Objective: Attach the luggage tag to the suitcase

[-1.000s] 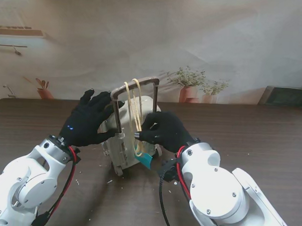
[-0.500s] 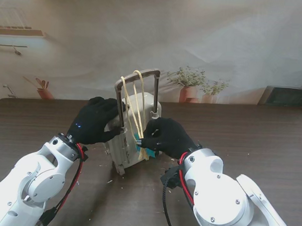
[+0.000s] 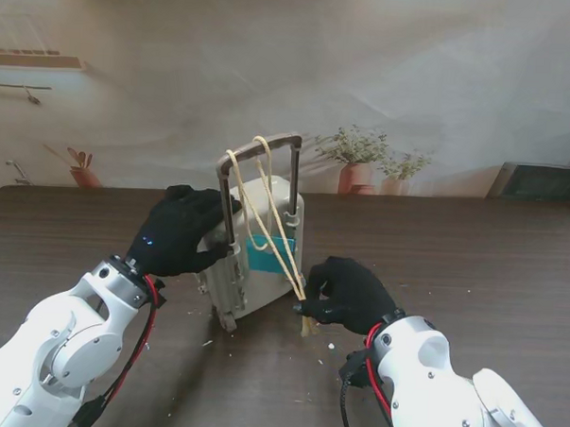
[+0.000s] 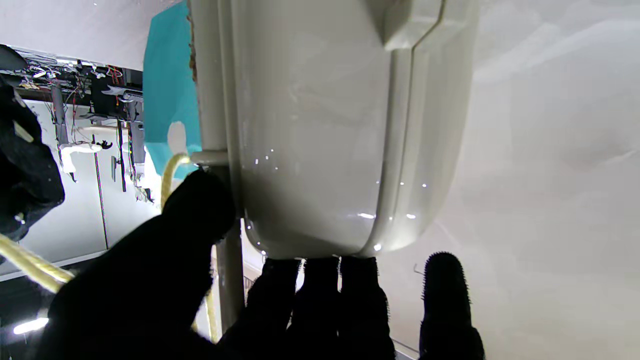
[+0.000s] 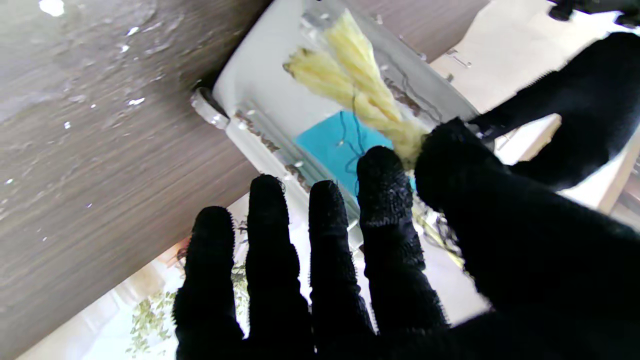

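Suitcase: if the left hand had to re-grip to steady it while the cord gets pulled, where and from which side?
Grip the left handle post low, near the suitcase top, from the left. The case tilts and the right hand pulls the cord rightward and nearer, so a left-side hold probably counters that. The left hand is there already.

This looks like a robot lab staged as a home. A printed backdrop [image 3: 367, 75] of potted plants [image 3: 358, 160] and a shelf [image 3: 36, 61] hangs behind a dark wood-grain counter [image 3: 472, 259]. Past the backdrop's edge, the left wrist view shows white walls and a rack of tangled wiring and equipment [image 4: 95, 95].
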Robot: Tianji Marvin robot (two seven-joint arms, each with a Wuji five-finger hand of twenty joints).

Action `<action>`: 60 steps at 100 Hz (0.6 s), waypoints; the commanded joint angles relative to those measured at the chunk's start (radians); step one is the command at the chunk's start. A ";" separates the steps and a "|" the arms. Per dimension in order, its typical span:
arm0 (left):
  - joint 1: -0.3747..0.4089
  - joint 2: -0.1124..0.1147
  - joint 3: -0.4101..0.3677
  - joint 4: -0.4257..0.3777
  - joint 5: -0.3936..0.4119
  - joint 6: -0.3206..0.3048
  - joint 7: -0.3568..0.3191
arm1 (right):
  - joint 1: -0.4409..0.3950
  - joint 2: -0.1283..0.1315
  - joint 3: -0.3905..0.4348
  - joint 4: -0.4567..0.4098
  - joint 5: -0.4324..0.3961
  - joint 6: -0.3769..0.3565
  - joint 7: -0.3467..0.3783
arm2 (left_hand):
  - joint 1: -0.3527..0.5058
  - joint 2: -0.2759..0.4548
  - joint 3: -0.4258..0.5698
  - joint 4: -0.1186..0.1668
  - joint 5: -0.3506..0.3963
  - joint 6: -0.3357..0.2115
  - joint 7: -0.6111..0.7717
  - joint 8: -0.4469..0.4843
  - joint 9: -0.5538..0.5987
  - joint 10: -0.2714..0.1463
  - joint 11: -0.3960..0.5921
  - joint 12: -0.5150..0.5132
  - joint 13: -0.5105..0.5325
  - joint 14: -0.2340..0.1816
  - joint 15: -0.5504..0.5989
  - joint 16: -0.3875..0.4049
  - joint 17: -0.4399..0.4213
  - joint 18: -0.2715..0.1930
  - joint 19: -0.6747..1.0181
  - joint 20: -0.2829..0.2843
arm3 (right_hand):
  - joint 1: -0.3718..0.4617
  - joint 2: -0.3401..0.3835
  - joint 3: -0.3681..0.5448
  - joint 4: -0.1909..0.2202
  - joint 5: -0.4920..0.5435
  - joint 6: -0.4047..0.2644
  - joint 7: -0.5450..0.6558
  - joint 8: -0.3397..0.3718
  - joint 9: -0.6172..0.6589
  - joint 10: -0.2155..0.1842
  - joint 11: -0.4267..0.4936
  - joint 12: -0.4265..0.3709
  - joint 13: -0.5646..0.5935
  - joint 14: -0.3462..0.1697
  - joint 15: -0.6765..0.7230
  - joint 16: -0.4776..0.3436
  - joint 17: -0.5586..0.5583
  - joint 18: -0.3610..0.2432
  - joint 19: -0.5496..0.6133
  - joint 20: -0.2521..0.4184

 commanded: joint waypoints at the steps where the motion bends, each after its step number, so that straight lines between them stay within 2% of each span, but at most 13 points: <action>1: 0.017 0.003 0.006 0.016 0.011 0.005 -0.026 | -0.014 0.013 -0.003 0.026 -0.017 -0.006 0.022 | 0.059 0.004 0.070 0.012 0.126 -0.045 0.136 0.061 0.099 0.016 0.065 0.033 0.024 -0.007 0.014 0.023 -0.019 -0.041 0.011 0.007 | 0.031 0.017 0.019 0.051 -0.011 -0.014 0.046 0.036 0.028 0.006 0.011 -0.011 0.022 -0.006 0.003 -0.008 0.007 0.003 0.015 0.006; 31: 0.022 0.004 -0.004 0.013 0.022 -0.011 -0.024 | 0.005 0.028 -0.052 0.151 -0.174 0.031 0.050 | 0.061 0.005 0.069 0.012 0.129 -0.045 0.131 0.058 0.098 0.021 0.062 0.033 0.023 -0.007 0.015 0.024 -0.023 -0.040 0.007 -0.001 | 0.029 0.019 0.022 0.050 -0.015 -0.014 0.050 0.037 0.042 0.005 0.018 -0.008 0.034 -0.003 0.005 -0.008 0.015 0.006 0.022 0.005; 60: 0.027 0.005 -0.005 0.012 0.027 -0.015 -0.020 | 0.072 0.040 -0.126 0.257 -0.248 0.082 0.086 | 0.064 0.009 0.066 0.012 0.133 -0.046 0.130 0.058 0.100 0.021 0.062 0.034 0.022 -0.007 0.018 0.025 -0.023 -0.039 0.007 -0.003 | 0.022 0.023 0.020 0.048 -0.020 -0.027 0.057 0.037 0.043 0.000 0.021 -0.005 0.039 -0.013 0.008 -0.009 0.022 -0.003 0.031 0.001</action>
